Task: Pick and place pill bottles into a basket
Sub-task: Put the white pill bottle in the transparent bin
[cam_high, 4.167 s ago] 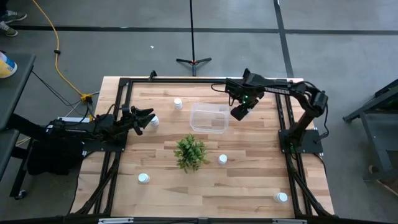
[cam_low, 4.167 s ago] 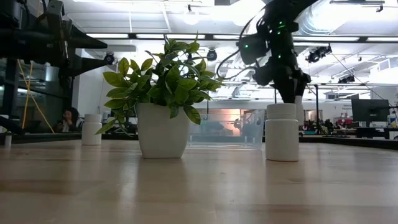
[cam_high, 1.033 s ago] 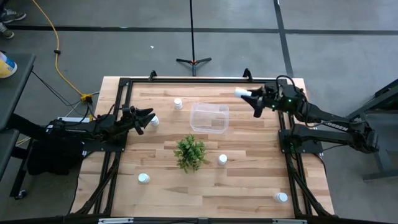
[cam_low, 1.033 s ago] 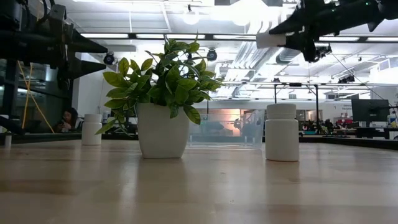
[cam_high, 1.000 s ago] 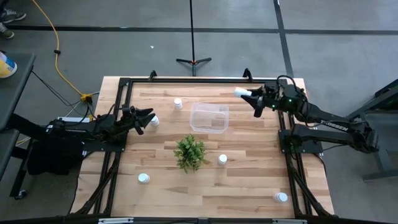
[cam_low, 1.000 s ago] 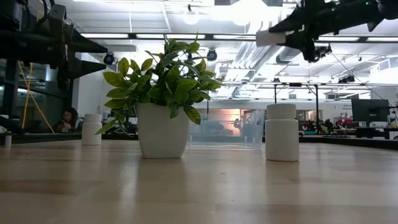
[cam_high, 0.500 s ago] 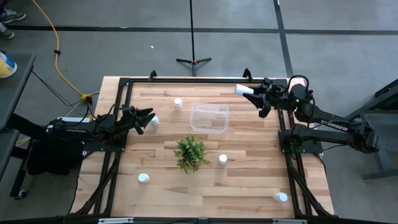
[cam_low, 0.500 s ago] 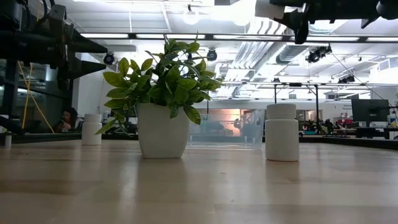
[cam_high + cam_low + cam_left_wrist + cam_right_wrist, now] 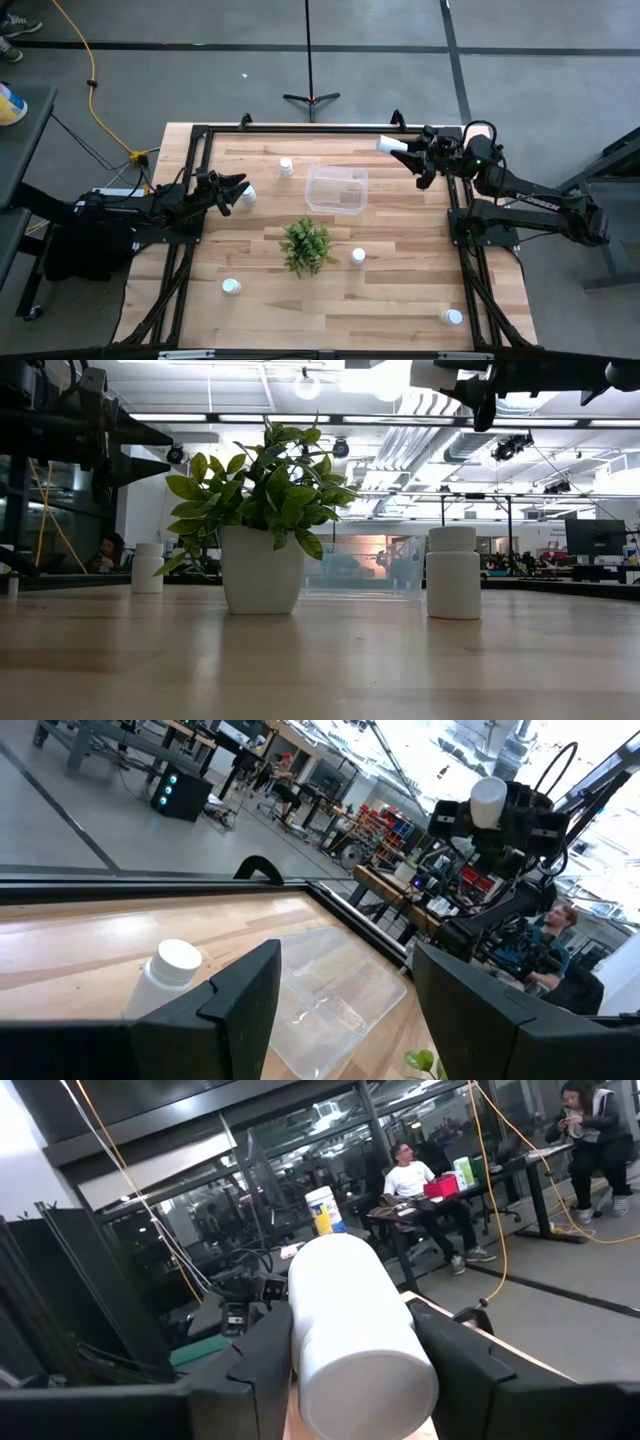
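My right gripper [image 9: 413,156] hangs high over the table's far right part, right of the clear basket [image 9: 336,189], shut on a white pill bottle [image 9: 389,146]. At the table's left edge my left gripper [image 9: 238,185] is open and level. A standing bottle [image 9: 248,195] is just in front of it and shows in the left wrist view as bottle [image 9: 165,975]. More bottles stand upright on the wood: one [image 9: 286,166] far left of the basket, one [image 9: 358,256] beside the plant, one [image 9: 231,287] near left, one [image 9: 453,317] near right. My right gripper pinches the bottle's round body [image 9: 306,1342] between its two fingers, one on each side. The fingers come about level from the table's right and lie along the bottle. Its free end [image 9: 383,144] sticks out past the fingertips toward the left. It lies on its side, lifted clear.
A small green plant in a white pot [image 9: 307,244] stands just in front of the basket, mid-table. A black frame [image 9: 200,135] runs along the table's edges. In the low view the plant [image 9: 262,520] partly covers the basket [image 9: 368,568].
My right gripper has tipped its fingers upward and risen a lot with the bottle. The bottle's free end has gone higher, nearly out of the low view's top. The left arm and the bottles on the table have kept still.
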Robot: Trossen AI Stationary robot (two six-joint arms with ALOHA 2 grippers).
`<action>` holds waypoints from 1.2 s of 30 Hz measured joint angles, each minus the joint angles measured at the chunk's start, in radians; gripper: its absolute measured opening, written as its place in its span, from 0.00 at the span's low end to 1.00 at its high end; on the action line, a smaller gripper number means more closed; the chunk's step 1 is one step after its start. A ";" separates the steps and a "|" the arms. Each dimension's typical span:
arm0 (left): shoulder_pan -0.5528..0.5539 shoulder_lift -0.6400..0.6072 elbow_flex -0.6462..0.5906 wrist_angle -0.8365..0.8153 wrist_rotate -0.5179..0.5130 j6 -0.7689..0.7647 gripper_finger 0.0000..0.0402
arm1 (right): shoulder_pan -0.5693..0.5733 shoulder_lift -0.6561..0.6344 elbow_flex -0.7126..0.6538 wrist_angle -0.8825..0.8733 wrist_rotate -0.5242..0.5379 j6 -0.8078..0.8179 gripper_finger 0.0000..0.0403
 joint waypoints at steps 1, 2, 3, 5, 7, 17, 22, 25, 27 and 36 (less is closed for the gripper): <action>0.000 0.000 0.000 0.000 0.000 0.000 0.65 | 0.000 0.000 0.000 0.002 0.000 0.002 0.41; 0.000 0.000 0.000 0.000 0.000 0.000 0.65 | 0.000 0.000 0.000 0.005 0.000 0.005 0.41; 0.000 0.000 0.000 0.000 0.000 0.000 0.65 | 0.000 0.000 0.000 0.009 0.000 0.008 0.41; 0.000 0.000 0.000 0.000 0.000 0.000 0.65 | 0.000 0.000 0.000 0.015 0.000 0.022 0.41; 0.000 0.000 0.000 0.000 0.000 0.000 0.65 | 0.000 0.000 0.000 0.015 0.000 0.031 0.41; 0.000 0.000 0.000 0.000 0.000 0.000 0.65 | 0.001 0.002 0.000 0.031 0.005 0.096 0.41; 0.000 0.000 0.000 0.000 0.000 0.000 0.65 | 0.012 0.002 0.000 0.038 0.032 0.133 0.41; 0.000 0.000 0.000 0.000 0.000 0.000 0.65 | 0.037 0.002 0.000 0.038 0.076 0.159 0.41; 0.000 0.000 0.000 0.000 0.000 0.000 0.65 | 0.057 0.002 0.000 0.038 0.111 0.164 0.41; 0.000 0.000 0.000 0.000 -0.001 0.000 0.65 | 0.158 0.004 0.000 0.038 0.315 0.215 0.41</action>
